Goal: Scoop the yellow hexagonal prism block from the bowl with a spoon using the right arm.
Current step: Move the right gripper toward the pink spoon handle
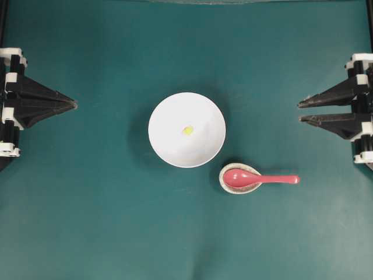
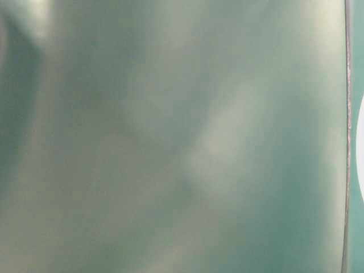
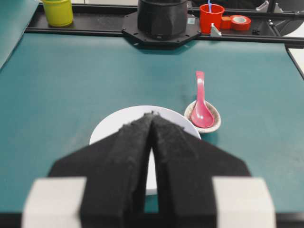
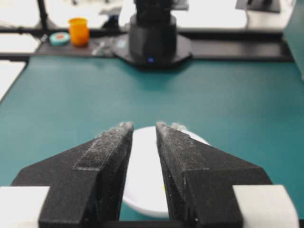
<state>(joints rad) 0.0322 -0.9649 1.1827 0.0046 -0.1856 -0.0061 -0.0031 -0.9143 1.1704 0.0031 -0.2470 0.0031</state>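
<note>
The white bowl [image 1: 175, 146] stands mid-table with the tiny yellow hexagonal prism block [image 1: 187, 130] lying inside it. To its lower right, the pink-red spoon [image 1: 262, 178] rests scoop-up in a speckled spoon rest [image 1: 230, 185], its handle pointing right. My right gripper [image 1: 300, 112] hovers at the right edge, well away from the spoon, open and empty. The bowl [image 4: 142, 175] shows through the gap of the right gripper [image 4: 144, 126]. My left gripper [image 1: 76, 105] is shut at the left edge. In its wrist view the left gripper [image 3: 152, 114] covers part of the bowl [image 3: 114, 126], and the spoon [image 3: 201, 104] lies beyond.
Past the mat's far edge in the left wrist view stand a yellow cup [image 3: 58, 12], a red cup [image 3: 211, 16], a tape roll [image 3: 241, 22] and an arm base [image 3: 162, 19]. The right wrist view shows an orange cup [image 4: 79, 31]. The table-level view is blurred.
</note>
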